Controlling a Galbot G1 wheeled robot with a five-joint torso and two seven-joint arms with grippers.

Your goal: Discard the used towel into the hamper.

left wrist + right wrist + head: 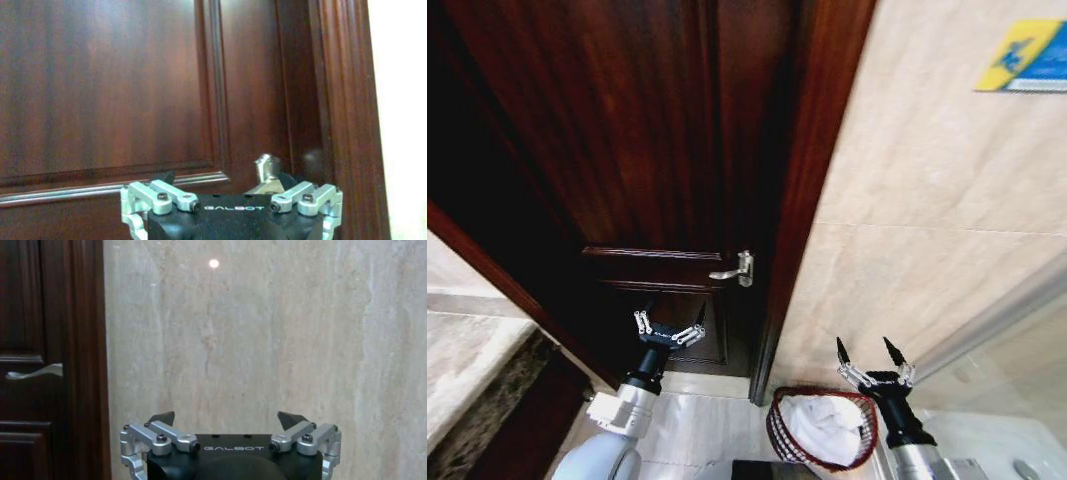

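Observation:
The hamper [774, 425], a small round reddish-brown wire basket, stands on the floor at the foot of the door frame. A white towel [825, 425] lies crumpled inside it. My right gripper [868, 352] hovers just above and to the right of the hamper's rim, open and empty. In the right wrist view the right gripper [227, 417] faces the beige tiled wall. My left gripper [670, 328] is raised in front of the dark door, open and empty. In the left wrist view the left gripper [223, 180] points at the door panel.
A dark wooden door [627, 130] with a silver lever handle [735, 270] fills the middle. Beige tiled wall [927, 200] is on the right with a blue-yellow sign [1027, 55]. A stone counter [467, 350] sits at the left and a slanted metal rail [997, 310] at the right.

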